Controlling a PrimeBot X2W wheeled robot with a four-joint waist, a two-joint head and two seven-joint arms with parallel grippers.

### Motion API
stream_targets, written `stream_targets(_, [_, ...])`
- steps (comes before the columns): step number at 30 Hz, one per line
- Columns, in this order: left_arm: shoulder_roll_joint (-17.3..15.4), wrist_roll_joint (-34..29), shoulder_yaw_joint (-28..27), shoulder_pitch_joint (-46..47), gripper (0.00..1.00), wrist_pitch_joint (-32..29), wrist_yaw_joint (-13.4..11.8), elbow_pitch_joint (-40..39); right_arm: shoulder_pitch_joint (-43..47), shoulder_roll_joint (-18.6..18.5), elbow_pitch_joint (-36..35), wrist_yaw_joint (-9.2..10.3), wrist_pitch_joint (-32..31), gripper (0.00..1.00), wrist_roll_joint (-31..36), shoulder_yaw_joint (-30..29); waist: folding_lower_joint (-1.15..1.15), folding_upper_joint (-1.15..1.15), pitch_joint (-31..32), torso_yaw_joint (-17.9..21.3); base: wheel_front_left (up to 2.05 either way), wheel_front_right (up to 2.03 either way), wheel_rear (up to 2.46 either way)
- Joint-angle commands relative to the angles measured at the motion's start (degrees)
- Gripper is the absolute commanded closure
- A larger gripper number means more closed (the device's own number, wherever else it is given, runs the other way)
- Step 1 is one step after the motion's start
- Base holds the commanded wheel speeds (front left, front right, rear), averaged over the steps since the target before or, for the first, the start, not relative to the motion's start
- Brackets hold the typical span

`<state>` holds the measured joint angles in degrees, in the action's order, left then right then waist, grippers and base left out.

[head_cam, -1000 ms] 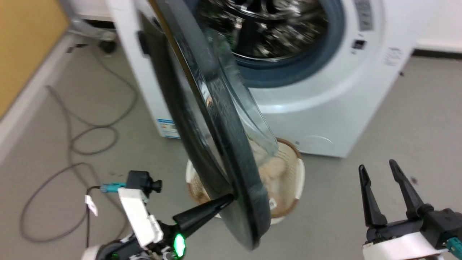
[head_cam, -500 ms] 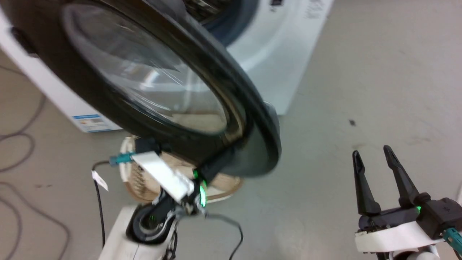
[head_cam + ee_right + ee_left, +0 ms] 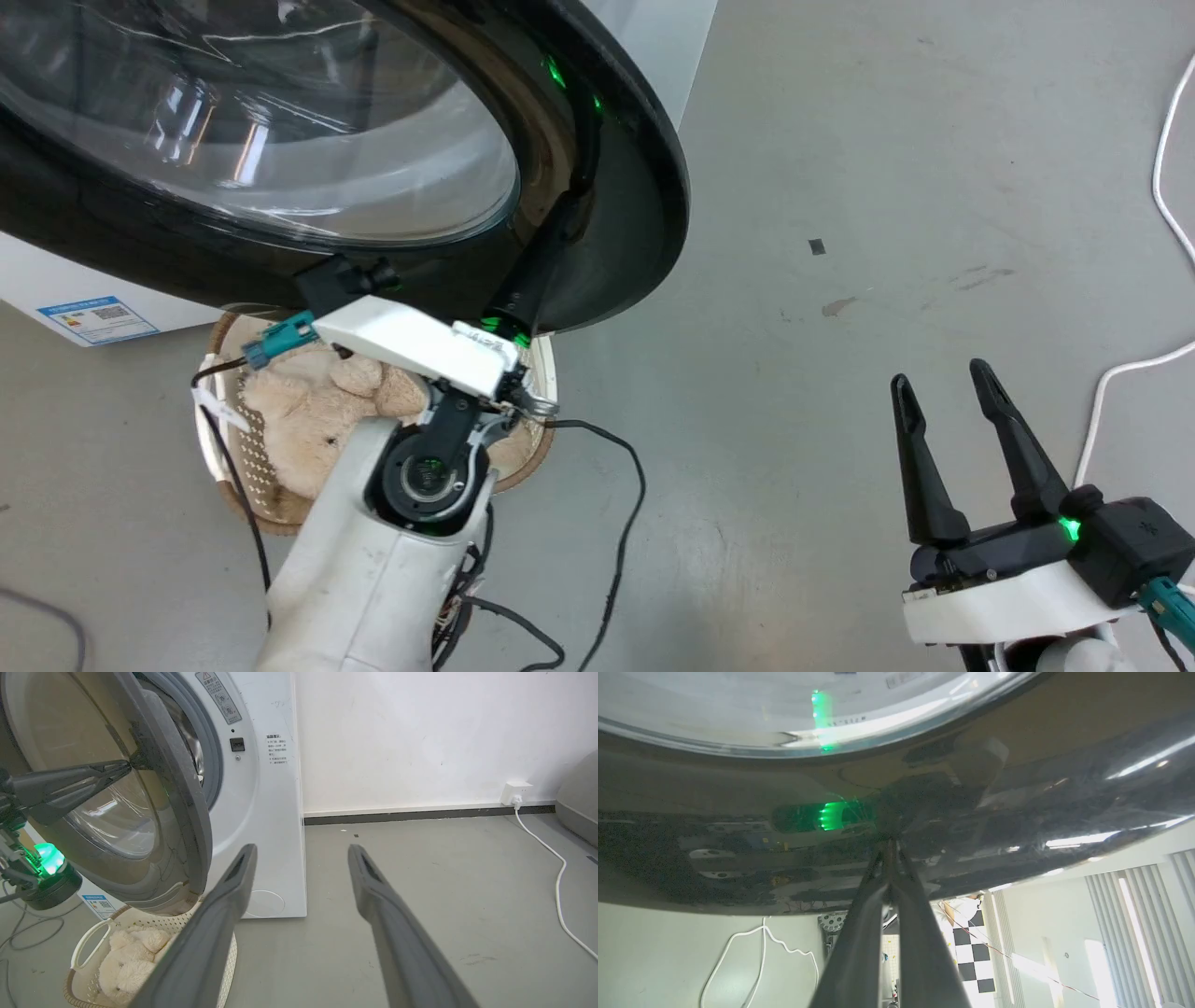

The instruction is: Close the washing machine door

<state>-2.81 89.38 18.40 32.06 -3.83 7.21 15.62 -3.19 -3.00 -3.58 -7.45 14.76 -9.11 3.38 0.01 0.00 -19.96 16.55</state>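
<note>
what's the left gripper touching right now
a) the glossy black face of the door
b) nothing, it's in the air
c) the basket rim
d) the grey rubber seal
a: in the left wrist view the left gripper has its closed tips meeting their own reflection on the glossy black face of the washing machine door.
</note>
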Motion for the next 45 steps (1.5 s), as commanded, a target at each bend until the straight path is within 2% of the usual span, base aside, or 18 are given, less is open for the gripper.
stream_targets(1, [-0.1,0.0,0.3,0.7,1.00,0.3,0.3,0.1,-0.8,0.1,-0.1,-0.03,0.2,0.00,-0.3,0.1,-0.01,0.00,0.1,-0.3,0.00,0.00,0.00])
stream_targets(5, [-0.1,-0.1,1.7,0.1,1.00,0.4,0.3,-0.3,-0.6,0.1,0.2,-0.03,0.2,0.00,-0.2,0.1,-0.01,0.00,1.0,-1.6,0.00,0.00,0.00])
stream_targets(9, [-1.6,-0.2,3.7,-3.9,1.00,-1.4,0.3,-2.6,-0.2,0.1,0.8,-0.03,0.2,0.00,0.3,0.2,-0.01,0.00,3.2,-3.5,0.00,0.00,0.00])
stream_targets(12, [-4.8,-3.1,6.7,-8.1,1.00,-2.2,0.3,-5.0,0.4,0.1,1.0,-0.03,0.2,0.00,0.6,-0.2,-0.01,0.00,5.3,-5.3,0.00,0.00,0.00])
stream_targets(14, [-8.8,-8.5,10.2,-10.7,1.00,-1.5,0.3,-5.6,0.9,0.1,1.2,-0.03,0.2,0.00,0.9,-0.4,-0.01,0.00,6.9,-6.6,0.00,0.00,0.00])
stream_targets(16, [-13.1,-15.0,13.9,-12.6,1.00,1.2,0.3,-5.1,1.4,0.1,1.3,-0.03,0.2,0.00,1.2,-0.4,-0.01,0.00,8.2,-7.9,0.00,0.00,0.00])
stream_targets(19, [-17.3,-21.7,17.0,-14.6,1.00,7.4,0.3,-3.3,2.2,0.1,1.5,-0.03,0.2,0.00,1.9,-0.5,-0.01,0.00,10.2,-10.2,0.00,0.00,0.00])
stream_targets(22, [-19.7,-26.4,17.2,-16.0,1.00,14.9,0.3,-1.1,3.1,0.1,1.5,-0.03,0.2,0.00,2.4,-0.6,-0.01,0.00,11.8,-12.2,0.00,0.00,0.00])
stream_targets(24, [-20.5,-29.8,15.9,-16.5,1.00,17.7,0.3,-0.1,3.7,0.1,1.4,-0.03,0.2,0.00,2.6,-0.8,-0.01,0.00,12.6,-13.7,0.00,0.00,0.00])
stream_targets(26, [-20.7,-34.2,13.6,-17.0,1.00,18.6,0.0,0.0,4.2,0.1,1.4,-0.03,0.2,0.00,2.8,-1.0,-0.01,0.00,13.2,-15.0,0.00,0.00,0.00])
stream_targets(27, [-20.0,-36.9,10.7,-17.3,1.00,18.7,-0.7,-1.1,4.4,0.1,1.3,-0.03,0.2,0.00,2.9,-1.1,-0.01,0.00,13.4,-15.6,0.00,0.00,0.00])
stream_targets(31, [-15.1,-49.8,-2.6,-22.4,1.00,18.8,-2.0,-8.8,5.0,0.1,1.0,-0.03,0.2,0.00,3.0,-1.2,-0.01,0.00,14.3,-17.0,0.00,0.00,0.00])
stream_targets(33, [-12.2,-56.0,-7.2,-25.7,1.00,18.8,-1.8,-12.7,5.2,0.1,1.0,-0.03,0.2,0.00,3.0,-1.1,-0.01,0.00,14.7,-17.3,0.00,0.00,0.00])
stream_targets(38, [-7.4,-68.6,-11.4,-32.4,1.00,18.8,-0.8,-17.4,6.1,0.1,0.9,-0.03,0.2,0.00,3.0,-0.9,-0.01,0.00,15.8,-17.7,0.00,0.00,0.00])
stream_targets(40, [-6.3,-72.0,-11.9,-34.3,0.47,18.8,-0.5,-17.1,6.4,0.1,1.0,-0.03,0.2,0.00,3.1,-0.7,-0.01,0.00,16.1,-17.7,0.00,0.00,0.00])
stream_targets(41, [-5.9,-73.6,-11.8,-35.0,0.00,18.8,-0.5,-16.7,6.6,0.1,1.0,-0.03,0.2,0.00,3.1,-0.6,-0.01,0.00,16.2,-17.7,0.00,0.00,0.00])
stream_targets(45, [-3.5,-76.9,-13.4,-36.5,0.00,18.8,-0.2,-16.6,7.3,0.1,1.0,-0.03,0.2,0.00,3.1,-0.4,-0.01,0.00,16.4,-17.9,0.00,0.00,0.00])
